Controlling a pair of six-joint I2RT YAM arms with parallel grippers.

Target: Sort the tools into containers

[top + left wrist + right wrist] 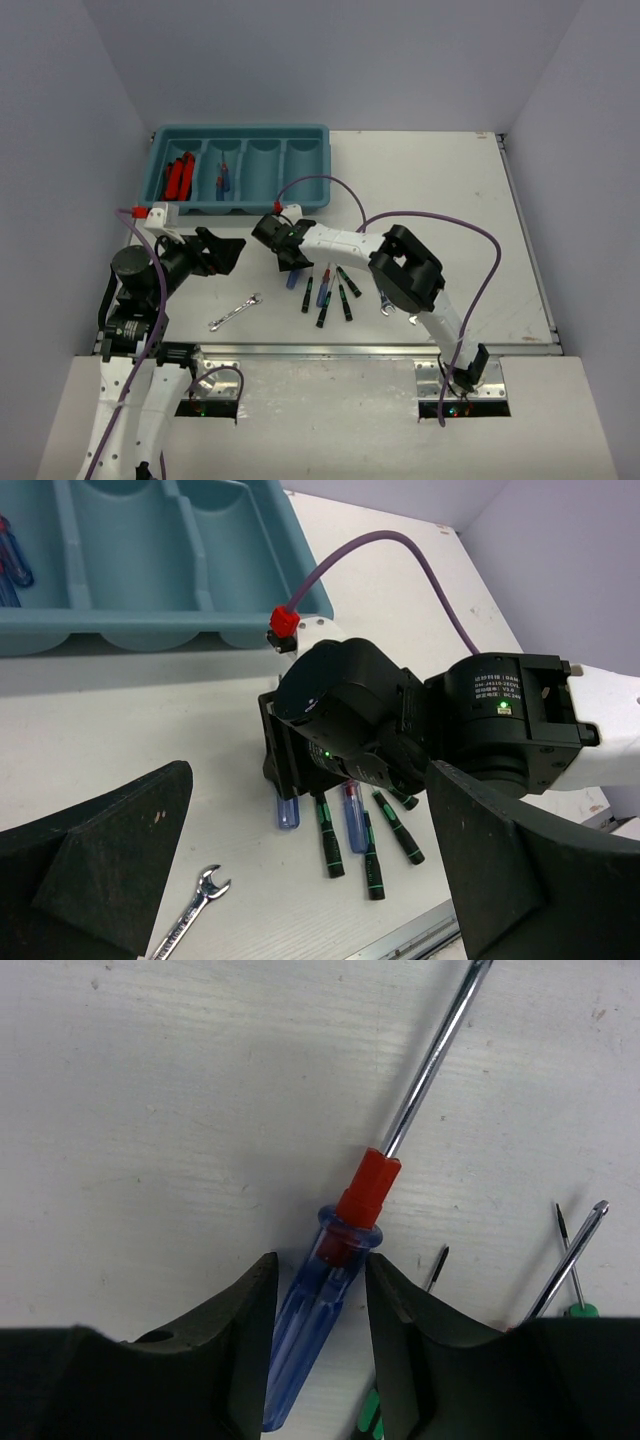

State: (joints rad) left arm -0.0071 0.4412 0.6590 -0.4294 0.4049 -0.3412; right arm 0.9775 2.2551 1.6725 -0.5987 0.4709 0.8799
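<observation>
The right gripper [320, 1264] is down at the table with its jaws across the handle of a blue screwdriver [312, 1325], still closing with a gap left on its right side, so I judge it not yet gripped, and it lies flat on the table [440, 190]. The tool's long axis runs from the handle between the jaws out past the red collar to the shaft, slanted rather than at a right angle to the jaws' closing line. The tray [240, 132] lies beyond this gripper and to its left, with four compartments. The leftmost compartment holds red pliers [178, 178], their number unclear. The second holds at least one blue driver [221, 183], which makes it the likely target, a short reach away and leftward. The left gripper [232, 255] hovers released and wide, holding nothing, just beside the right gripper and closer to the tray's left end. Loose on the table I count two blue screwdrivers, including the one between the jaws and a spare [324, 288], four black-green drivers [307, 295], and three wrenches [235, 312], two partly hidden by the right arm.
</observation>
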